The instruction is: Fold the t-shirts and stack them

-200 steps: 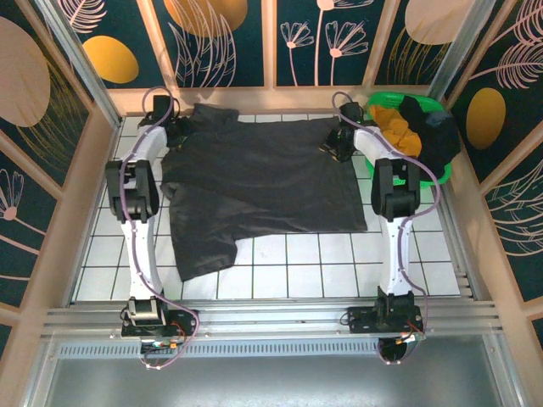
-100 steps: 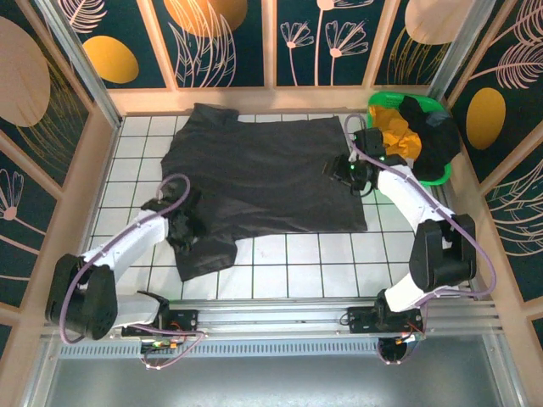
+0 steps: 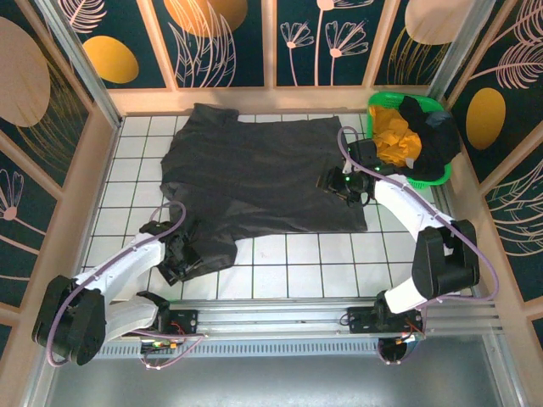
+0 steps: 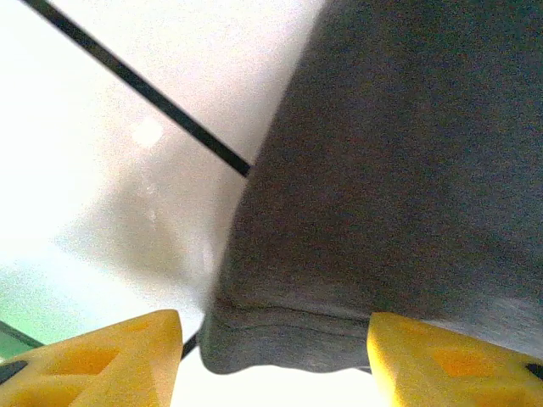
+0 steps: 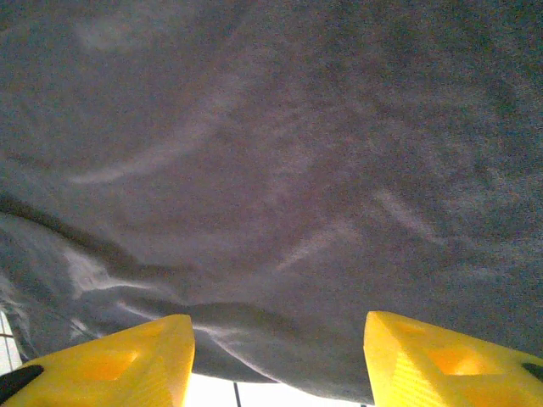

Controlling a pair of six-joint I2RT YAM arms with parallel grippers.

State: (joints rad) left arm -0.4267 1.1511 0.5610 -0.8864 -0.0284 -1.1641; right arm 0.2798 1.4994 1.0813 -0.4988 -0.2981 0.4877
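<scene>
While the green mesh basket sits in the far right corner of the white tiled table, it is heaped with crumpled cloth: a mustard-yellow tee on its left side and a black tee beside it, both bulging above the rim. Next to it the charcoal t-shirt lies spread nearly flat across the far half of the tiles, faintly rippled, with one sleeve stretching out toward the near left. The left gripper is down on that sleeve. From its wrist the yellow fingers stand apart, nothing pinched, and the stitched sleeve hem lies on the tile between them. The right gripper hovers over the shirt's right edge, just beside the basket. Its fingers are likewise spread and clasp nothing, with soft grey folds beneath and the cloth's edge lying just in front of them.
</scene>
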